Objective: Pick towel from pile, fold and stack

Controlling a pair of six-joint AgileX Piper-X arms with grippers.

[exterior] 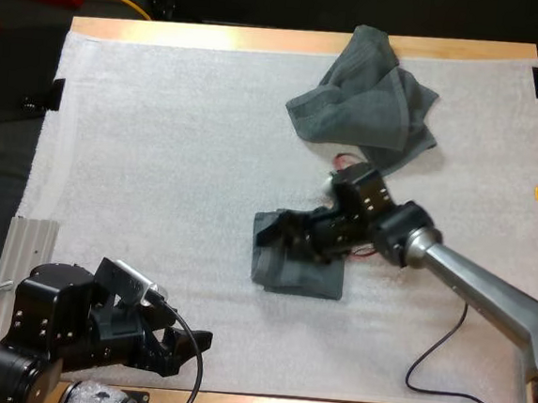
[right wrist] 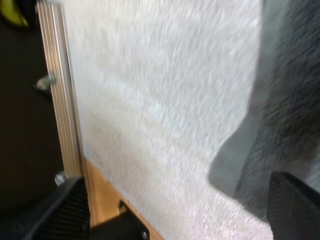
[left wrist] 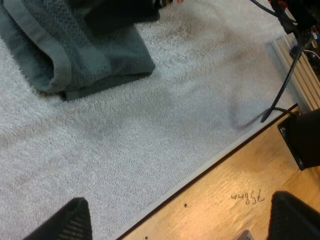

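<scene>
A crumpled grey-green towel (exterior: 367,102) lies at the far right of the mat. A folded towel (exterior: 299,268) rests flat near the mat's middle; in the left wrist view the folded towel (left wrist: 75,50) lies beyond my fingers, and in the right wrist view the towel (right wrist: 280,110) is beside one finger. My right gripper (exterior: 283,239) hovers over the folded towel's left part, open, its fingers (right wrist: 65,210) wide apart with nothing between them. My left gripper (exterior: 191,339) is high above the mat's near edge, open, well short of the folded towel.
An aluminium rail (exterior: 29,247) borders the mat's left side. The wooden table edge (left wrist: 240,195) runs under my left gripper. A black cable (exterior: 435,353) loops on the mat near the right arm.
</scene>
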